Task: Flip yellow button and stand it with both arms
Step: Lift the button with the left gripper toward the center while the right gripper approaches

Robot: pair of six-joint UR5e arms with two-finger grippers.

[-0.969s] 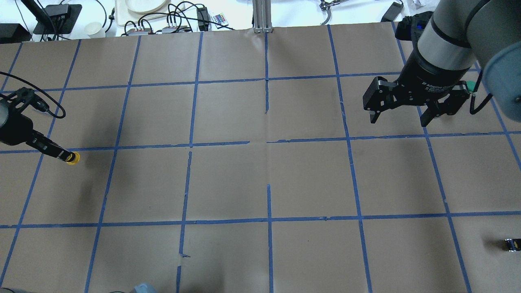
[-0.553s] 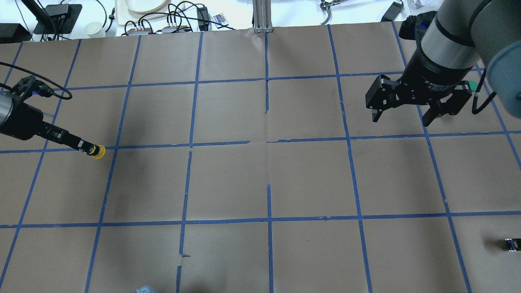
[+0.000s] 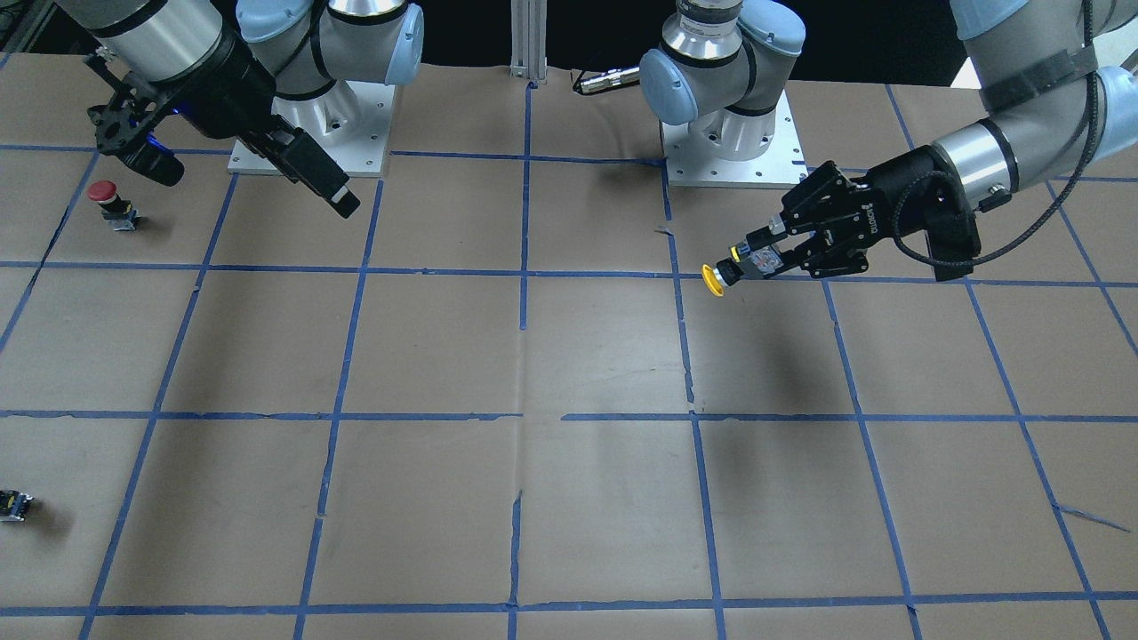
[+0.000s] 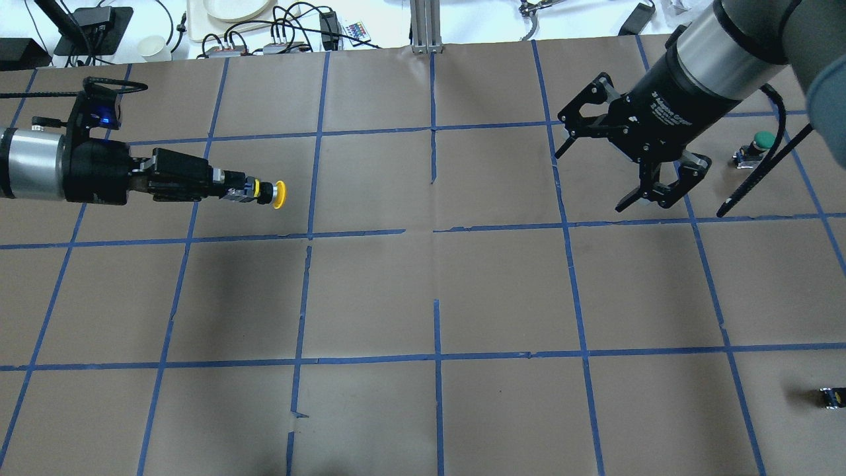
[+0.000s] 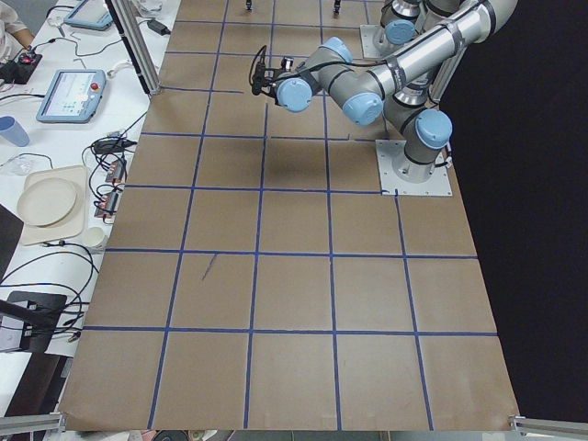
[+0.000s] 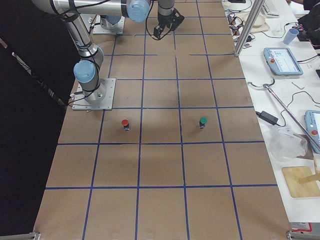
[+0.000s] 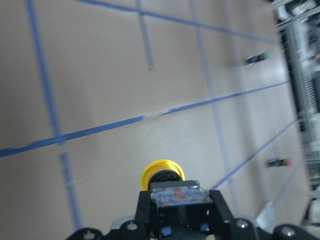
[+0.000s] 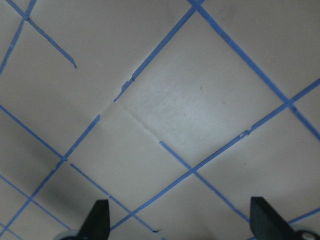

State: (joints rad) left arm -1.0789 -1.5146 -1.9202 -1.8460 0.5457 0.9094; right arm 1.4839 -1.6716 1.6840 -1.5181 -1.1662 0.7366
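Observation:
My left gripper [image 4: 246, 191] is shut on the black-and-metal body of the yellow button [image 4: 279, 194]. It holds the button tilted above the table, with the cap pointing towards the table's middle. The front-facing view shows this gripper [image 3: 763, 260] and the cap [image 3: 713, 279] off the table. In the left wrist view the cap [image 7: 161, 172] sticks out past the fingers [image 7: 150, 212]. My right gripper [image 4: 588, 183] is open and empty. It hangs tilted above the right half, far from the button. Its fingertips [image 8: 100, 216] show wide apart in the right wrist view.
The table [image 4: 436, 291] is covered with brown paper and a blue tape grid. A green-capped button [image 4: 760, 141] stands at the far right. A red-capped button [image 3: 105, 196] stands near the right arm's base.
My left gripper has carried the yellow button to the right and upwards, and now is tilted. My right gripper has turned and shifted left, uncovering the green button.

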